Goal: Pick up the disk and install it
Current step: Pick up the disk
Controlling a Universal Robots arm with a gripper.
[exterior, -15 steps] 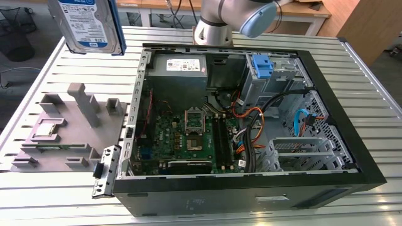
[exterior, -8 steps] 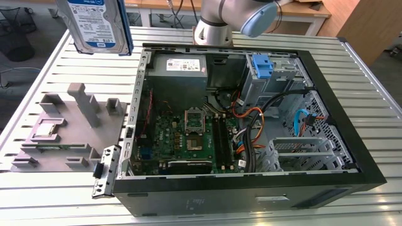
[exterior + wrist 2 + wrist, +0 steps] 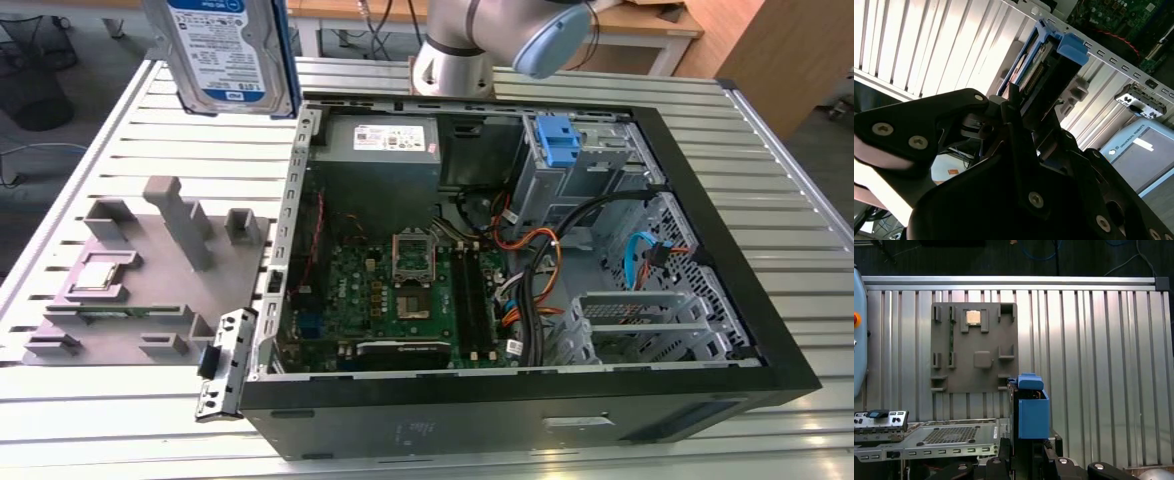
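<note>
Disk (image 3: 1036,82) clamped tight: in the second wrist view the gripper (image 3: 1029,117) has its black fingers (image 3: 1013,107) closed on the drive's flat sides, the blue carrier rails (image 3: 1073,49) jutting past the tips. In the first wrist view the same blue carrier end (image 3: 1032,412) hangs below the gripper (image 3: 1029,460), looking straight down on the slatted table (image 3: 1094,350), just beside the grey fixture plate (image 3: 974,347) and the open case's wall (image 3: 949,437).

The exterior view puts the disk (image 3: 227,55) high in the air, upright, label to the camera, over the table (image 3: 174,140) to the exterior view's left of the computer case (image 3: 747,330), well clear of both. The arm (image 3: 461,45) rises from behind the case, its blue-capped joint (image 3: 551,38) up high, tool end pointing down.

My read: the carry wants a firm, square hold with no tilt, and enough height to pass over the case wall (image 3: 304,150) cleanly. The loose cables (image 3: 534,250) near the bay with the blue caddy (image 3: 558,140) look like the snag risk.
</note>
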